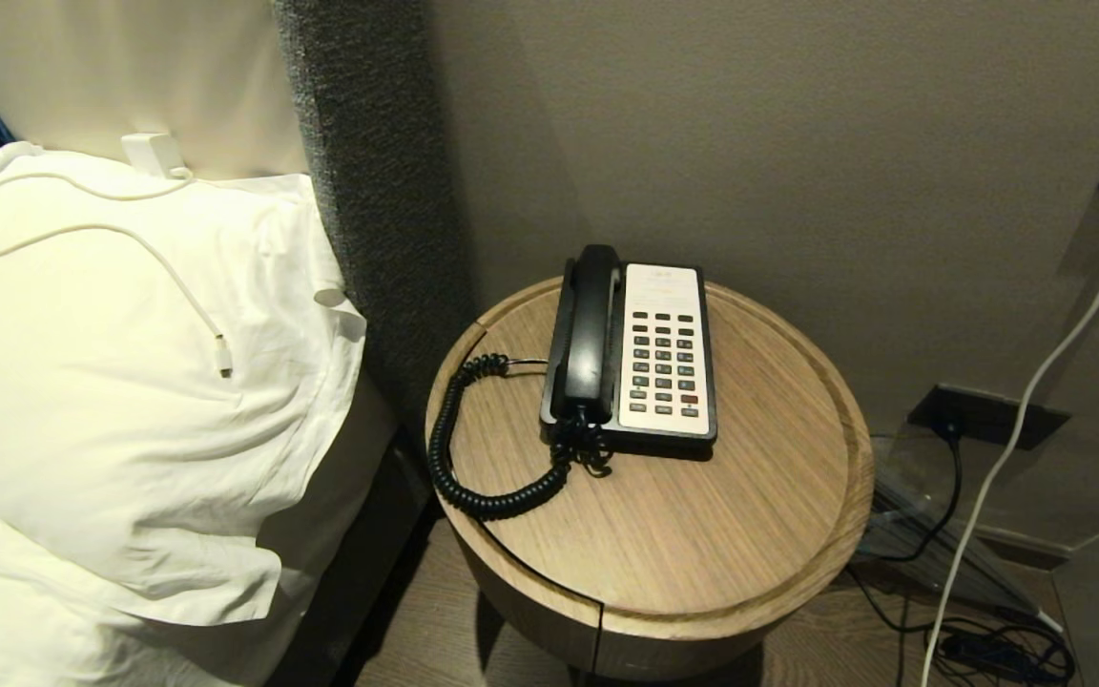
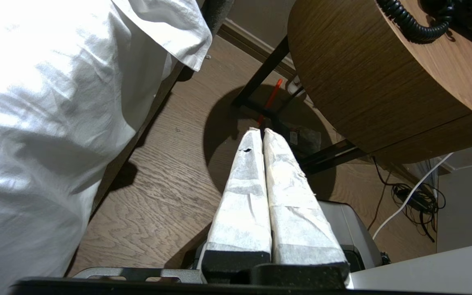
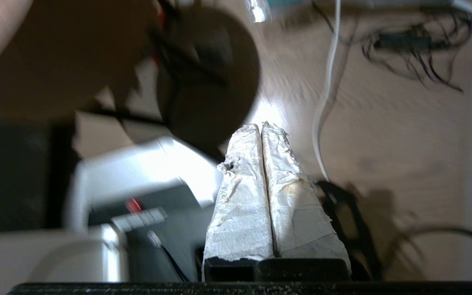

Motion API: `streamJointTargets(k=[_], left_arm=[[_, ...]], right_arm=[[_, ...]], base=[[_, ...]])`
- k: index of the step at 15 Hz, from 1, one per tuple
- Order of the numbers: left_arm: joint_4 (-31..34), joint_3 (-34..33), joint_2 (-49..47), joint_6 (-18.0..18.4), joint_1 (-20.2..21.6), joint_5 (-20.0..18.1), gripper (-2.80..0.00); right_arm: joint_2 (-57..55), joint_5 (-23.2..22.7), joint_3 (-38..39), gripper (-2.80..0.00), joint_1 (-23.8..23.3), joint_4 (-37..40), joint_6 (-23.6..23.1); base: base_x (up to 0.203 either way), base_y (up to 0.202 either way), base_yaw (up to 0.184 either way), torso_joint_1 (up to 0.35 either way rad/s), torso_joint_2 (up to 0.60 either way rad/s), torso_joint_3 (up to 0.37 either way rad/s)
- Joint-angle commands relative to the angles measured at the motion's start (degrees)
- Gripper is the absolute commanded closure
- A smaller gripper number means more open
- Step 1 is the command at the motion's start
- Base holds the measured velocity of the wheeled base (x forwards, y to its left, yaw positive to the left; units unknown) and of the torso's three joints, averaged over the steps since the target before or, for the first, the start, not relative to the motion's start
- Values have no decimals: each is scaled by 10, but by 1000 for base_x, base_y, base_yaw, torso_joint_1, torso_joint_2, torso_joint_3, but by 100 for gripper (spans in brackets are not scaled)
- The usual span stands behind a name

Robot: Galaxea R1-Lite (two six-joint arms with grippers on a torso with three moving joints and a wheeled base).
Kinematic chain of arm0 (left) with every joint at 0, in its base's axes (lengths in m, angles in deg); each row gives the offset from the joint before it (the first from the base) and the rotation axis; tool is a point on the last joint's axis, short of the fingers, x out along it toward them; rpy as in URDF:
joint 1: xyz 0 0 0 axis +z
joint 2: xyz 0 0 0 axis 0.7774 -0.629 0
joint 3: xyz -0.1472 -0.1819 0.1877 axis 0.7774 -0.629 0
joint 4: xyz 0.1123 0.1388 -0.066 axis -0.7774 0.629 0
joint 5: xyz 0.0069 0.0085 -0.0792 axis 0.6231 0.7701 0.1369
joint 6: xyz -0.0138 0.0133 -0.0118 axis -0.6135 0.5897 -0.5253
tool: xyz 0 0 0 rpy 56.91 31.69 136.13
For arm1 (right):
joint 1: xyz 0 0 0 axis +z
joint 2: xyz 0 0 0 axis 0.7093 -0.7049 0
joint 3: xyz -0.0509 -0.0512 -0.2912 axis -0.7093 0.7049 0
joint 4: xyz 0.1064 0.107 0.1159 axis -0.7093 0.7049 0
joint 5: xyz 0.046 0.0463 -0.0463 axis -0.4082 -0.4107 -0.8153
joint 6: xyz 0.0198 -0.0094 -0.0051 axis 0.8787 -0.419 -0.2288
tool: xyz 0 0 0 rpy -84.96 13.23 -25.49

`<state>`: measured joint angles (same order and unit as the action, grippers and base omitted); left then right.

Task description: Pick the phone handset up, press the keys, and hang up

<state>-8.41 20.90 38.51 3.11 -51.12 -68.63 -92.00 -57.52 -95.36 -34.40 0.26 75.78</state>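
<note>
Black plastic phone handset (image 1: 590, 329) cradled on round wooden bedside table (image 1: 759, 534), beige wall behind. L gripper (image 2: 262, 132) & R gripper (image 3: 261, 126) clenched, empty, low over wood floor (image 2: 170, 196).

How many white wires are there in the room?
2. One thin white cable lies across the pillow on the bed. Another white cord hangs down the wall beside the round table. More may be hidden out of view.

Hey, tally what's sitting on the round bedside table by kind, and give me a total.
Phone base: 1
Phone handset, resting in its cradle: 1
Coiled cord: 1
Total: 3
</note>
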Motion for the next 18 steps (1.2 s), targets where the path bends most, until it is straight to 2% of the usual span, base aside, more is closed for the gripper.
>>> streamJointTargets(k=[1,2,4,6,8,9,11,13,14,16,17,18], left_arm=[[3,0,0,-5,0,-3,0],[3,0,0,-5,0,-3,0],[3,0,1,-5,0,-1,0],[3,-1,1,-6,0,0,0],[3,-3,1,-5,0,-2,0],[3,-3,1,-5,0,-2,0],[2,-2,1,-4,0,-3,0],[-23,-8,1,2,0,0,0],[-61,-29,0,5,0,-1,0],[-157,-73,-7,14,0,-2,0],[-180,-83,-10,35,0,-2,0],[-184,-85,-10,79,0,0,0]], right_arm=[[-4,7,-7,0,-36,2,28],[-4,-1,-14,0,-69,13,32],[-1,-13,-7,0,-77,9,-25],[14,-14,1,0,-85,12,-34],[34,-16,-8,0,-118,70,-50],[52,-17,-2,0,-118,75,-63],[110,-36,64,0,-114,-13,-98],[134,-53,142,0,-112,-213,-122],[137,-58,192,0,-112,-289,-139],[140,-64,274,0,-112,-380,-184],[141,-73,287,0,-111,-408,-205],[142,-94,288,0,-111,-414,-229]], base=[[0,0,0,0,0,0],[0,0,0,0,0,0],[0,0,0,0,0,0],[0,0,0,0,0,0],[0,0,0,0,0,0],[0,0,0,0,0,0],[0,0,0,0,0,0],[0,0,0,0,0,0],[0,0,0,0,0,0],[0,0,0,0,0,0],[0,0,0,0,0,0],[0,0,0,0,0,0]])
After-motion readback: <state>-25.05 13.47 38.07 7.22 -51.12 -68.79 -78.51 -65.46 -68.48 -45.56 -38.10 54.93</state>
